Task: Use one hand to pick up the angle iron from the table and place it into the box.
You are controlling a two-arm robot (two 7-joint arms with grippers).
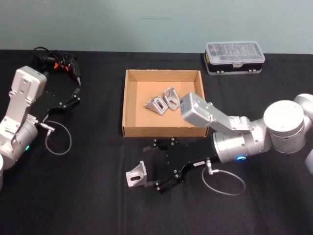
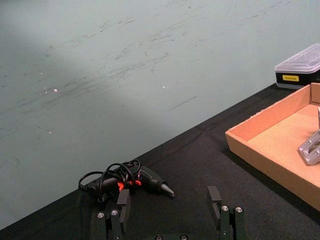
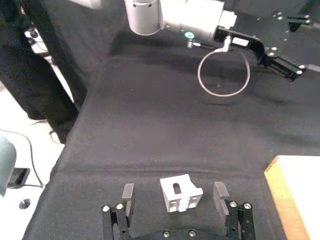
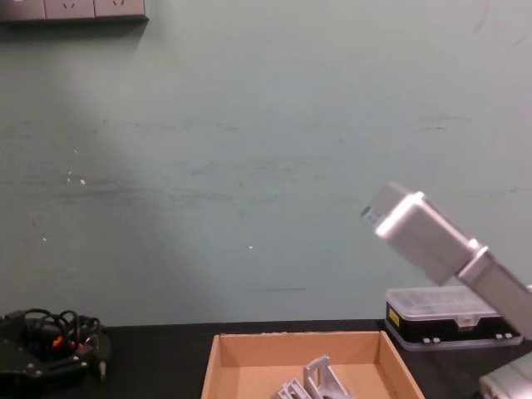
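The right gripper (image 3: 174,192) sits low over the table (image 1: 88,196), just in front of the box (image 1: 161,131). Its jaws are spread wide. The angle iron (image 3: 181,193) stands on the tabletop ahead of and below the fingertips (image 3: 128,194), with no grip made yet. In the right wrist view the part sits nearer one finger than the other. Centre the gripper on the part before closing, or the nearer finger is likely to reach it first and push or turn it on the cloth. Close on the two flat outer faces, not on a corner, because the slotted bracket could pivot in a corner grip. Once the part is held, raise it clear of the box's low front wall before moving across. Lower it onto bare cardboard, apart from the two other brackets (image 1: 161,102) near the middle of the floor. Release only when it is close to the floor. The left gripper (image 2: 169,200) is parked at the table's left side near a corded tool (image 2: 127,181), with its jaws open.
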